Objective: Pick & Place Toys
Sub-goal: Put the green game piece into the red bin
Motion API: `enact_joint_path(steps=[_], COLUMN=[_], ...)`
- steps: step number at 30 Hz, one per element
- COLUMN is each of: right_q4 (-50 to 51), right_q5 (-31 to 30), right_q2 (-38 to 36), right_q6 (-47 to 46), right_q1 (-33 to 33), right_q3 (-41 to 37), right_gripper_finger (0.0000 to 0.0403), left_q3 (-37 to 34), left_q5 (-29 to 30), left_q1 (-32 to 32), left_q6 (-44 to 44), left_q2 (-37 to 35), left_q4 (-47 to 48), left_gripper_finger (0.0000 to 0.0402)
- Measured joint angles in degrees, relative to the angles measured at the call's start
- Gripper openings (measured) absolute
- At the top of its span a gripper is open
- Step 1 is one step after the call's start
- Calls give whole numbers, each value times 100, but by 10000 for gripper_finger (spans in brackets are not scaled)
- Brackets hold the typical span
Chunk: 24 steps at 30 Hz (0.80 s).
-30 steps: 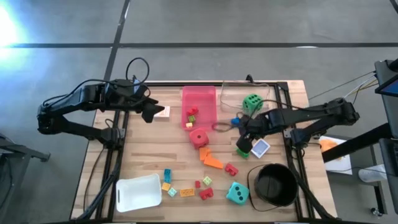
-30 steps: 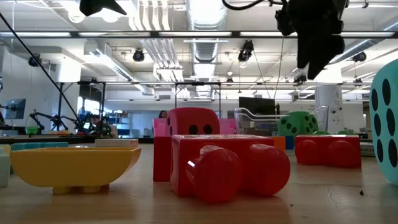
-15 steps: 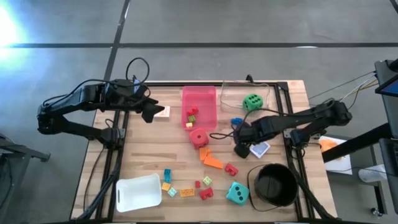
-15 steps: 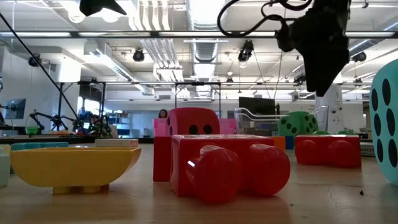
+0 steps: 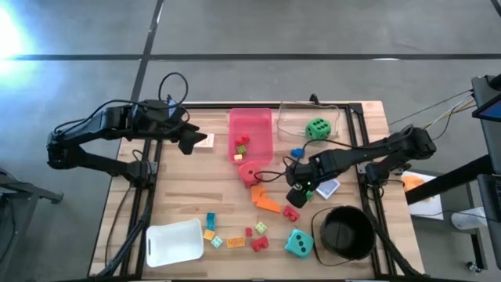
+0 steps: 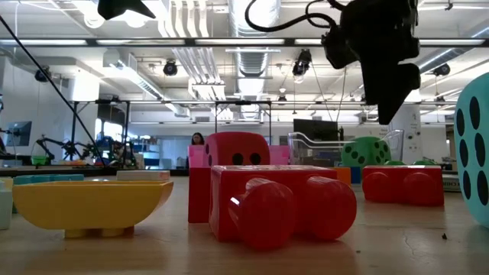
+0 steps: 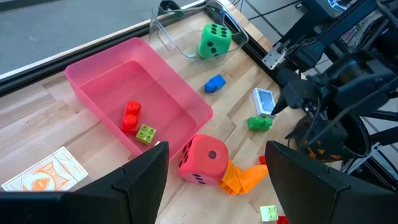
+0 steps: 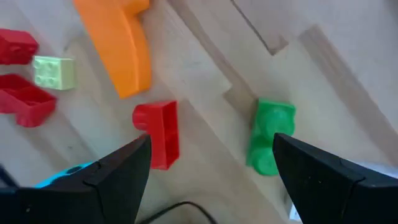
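left arm: parked over the table's far-left part, left gripper (image 5: 188, 142) spread and empty, hanging beside a printed card (image 5: 205, 141); waiting.
pink tray: pink tray (image 5: 258, 117) already holds a red brick (image 7: 131, 116) and a lime brick (image 7: 147, 132); red die (image 5: 250, 172) sits just outside its near end.
loose toys: orange piece (image 5: 264, 199), small bricks and teal die (image 5: 298, 244) scattered across the near half; green die (image 5: 317, 128) at the far side.
right arm: reaches in from the right, bent low over mid-table; right gripper (image 5: 300, 189) spread wide, nothing held, above the boards.
target, likely: green brick (image 8: 268, 135) lies just off one finger; red brick (image 8: 160, 132) sits between the fingers' line of view.
risk: descent off-centre, a finger tip lands on the green brick and skids it away.
risk: red brick close by, the wide jaws could catch both or nudge it.
risk: black bucket (image 5: 344, 233) near the elbow side, a swing could clip it.
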State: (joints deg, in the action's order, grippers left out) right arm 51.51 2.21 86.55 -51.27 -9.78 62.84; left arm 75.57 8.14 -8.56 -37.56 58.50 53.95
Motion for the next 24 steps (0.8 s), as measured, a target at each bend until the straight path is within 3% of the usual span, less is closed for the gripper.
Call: enact_joint_path(steps=[3,9,15,19,24], right_q4=[-139,-278,-234,-261,-177], right_q5=[-577,-515,-60,-115,-637], right_q2=[146,556,990,878,404], right_q6=[-348,-127,-447,-455,-646], right_q1=[-6,-4,9,-2,-9], right_q3=[-3,-8,5,20,-54], right_gripper_finger=[327,327,327,327,327], left_q3=[1,0,0,0,0], left_q5=[0,0,0,-1,-2], left_q1=[0,0,0,0,-2], left_q6=[2,1,1,2,-1], left_q2=[0,0,0,0,0], left_q4=[-2,-4,-2,-1,2], left_gripper_finger=[271,271,271,271,271])
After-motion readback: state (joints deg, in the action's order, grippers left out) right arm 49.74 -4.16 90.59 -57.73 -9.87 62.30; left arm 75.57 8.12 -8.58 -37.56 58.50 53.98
